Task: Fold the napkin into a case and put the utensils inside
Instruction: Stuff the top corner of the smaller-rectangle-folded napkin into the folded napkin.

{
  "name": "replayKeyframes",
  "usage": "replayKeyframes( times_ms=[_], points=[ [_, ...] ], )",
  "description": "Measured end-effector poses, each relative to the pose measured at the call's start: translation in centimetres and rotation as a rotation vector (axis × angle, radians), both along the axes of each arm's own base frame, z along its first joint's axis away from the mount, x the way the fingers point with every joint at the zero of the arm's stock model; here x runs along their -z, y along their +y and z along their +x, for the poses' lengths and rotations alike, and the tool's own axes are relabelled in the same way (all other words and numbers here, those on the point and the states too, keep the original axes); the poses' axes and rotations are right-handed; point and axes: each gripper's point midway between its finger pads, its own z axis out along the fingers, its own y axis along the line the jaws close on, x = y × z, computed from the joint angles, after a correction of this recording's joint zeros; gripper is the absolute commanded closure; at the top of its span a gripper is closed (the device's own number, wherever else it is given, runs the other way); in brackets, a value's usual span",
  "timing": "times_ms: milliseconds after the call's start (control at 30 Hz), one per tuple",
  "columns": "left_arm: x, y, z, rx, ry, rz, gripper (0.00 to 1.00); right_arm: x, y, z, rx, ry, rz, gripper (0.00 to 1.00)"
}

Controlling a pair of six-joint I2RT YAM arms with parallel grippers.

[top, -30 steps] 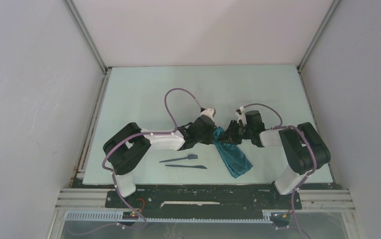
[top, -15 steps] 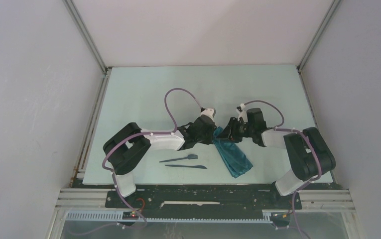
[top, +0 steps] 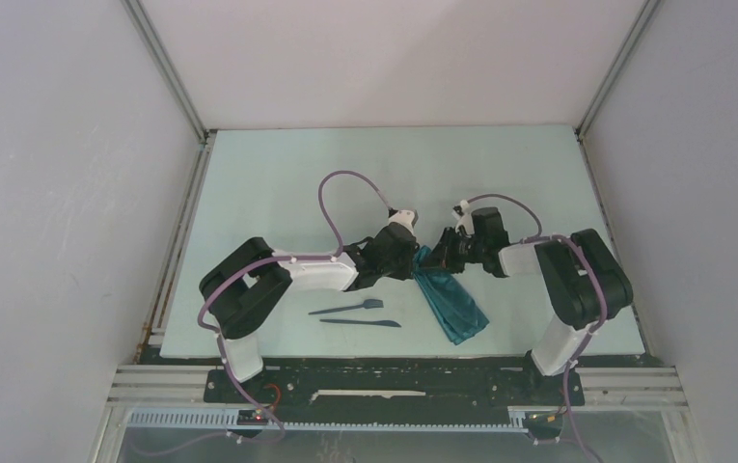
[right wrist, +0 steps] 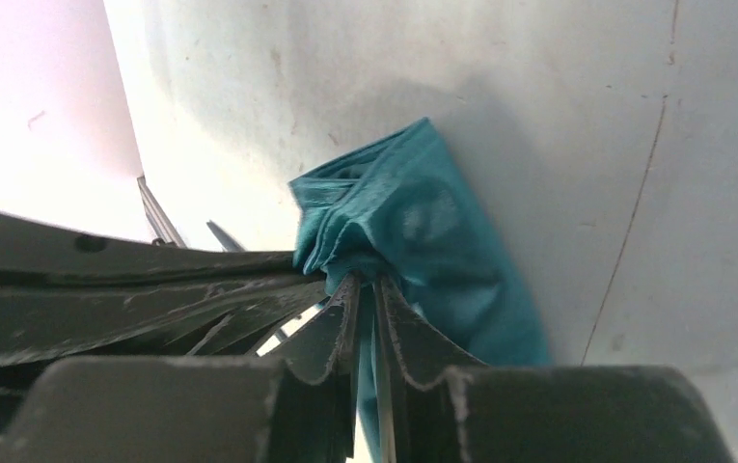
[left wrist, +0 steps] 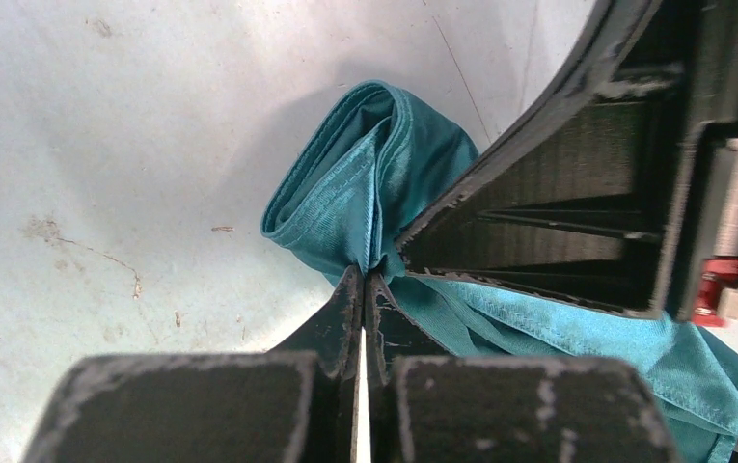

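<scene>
Right arm's the only thing that really shifted. Its elbow has swung back in toward the middle compared with half a second ago, and the wrist sits a touch further left. The left arm, cloth and cutlery look the same as before.

Top view: the soft dark teal-green cloth napkin [top: 456,307] lies as a long bunched strip, running diagonally from the centre toward the near right of the pale mint table [top: 278,183]. The left gripper [top: 415,258] and right gripper [top: 442,255] meet nose to nose at its far end. From up here I can't tell how their fingers stand. A slim dark navy plastic fork [top: 347,308] and a matching pointed knife [top: 361,323] lie side by side, roughly parallel, just left of the napkin and not touching it.

Left wrist view: the left gripper [left wrist: 363,280] has its fingers squeezed together with only a sliver of light between them, pinching a fold of the napkin [left wrist: 374,164] right at the tips. The cloth puffs out in a rolled loop past the pinch, and the rest trails off to the lower right. The right gripper [left wrist: 558,193] comes in from the right onto the same spot.

Right wrist view: the right gripper [right wrist: 365,285] is clamped on the napkin [right wrist: 423,222] too, with an edge of cloth running down between its fingers. The left gripper [right wrist: 133,280] pokes in from the left and meets it at that bunch.
</scene>
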Motion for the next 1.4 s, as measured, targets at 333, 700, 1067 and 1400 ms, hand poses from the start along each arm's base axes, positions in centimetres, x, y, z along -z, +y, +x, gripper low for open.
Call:
replayKeyframes(
  times_ms=[333,700,1067,1400],
  points=[
    [-0.2,0.5,0.4,-0.013,0.000,0.002,1.00,1.1,2.4,0.8,-0.015,-0.037,0.031,0.73],
    [0.2,2.6,0.6,-0.085,0.031,-0.010,1.00,0.4,3.0,1.6,-0.004,-0.075,0.088,0.65],
    [-0.2,2.2,0.6,-0.073,0.031,-0.041,1.00,0.3,2.6,1.5,0.002,-0.030,0.121,0.85],
    [0.1,2.9,1.0,-0.092,0.042,-0.029,1.00,0.8,5.4,2.5,-0.042,-0.041,0.151,0.58]
  ],
)
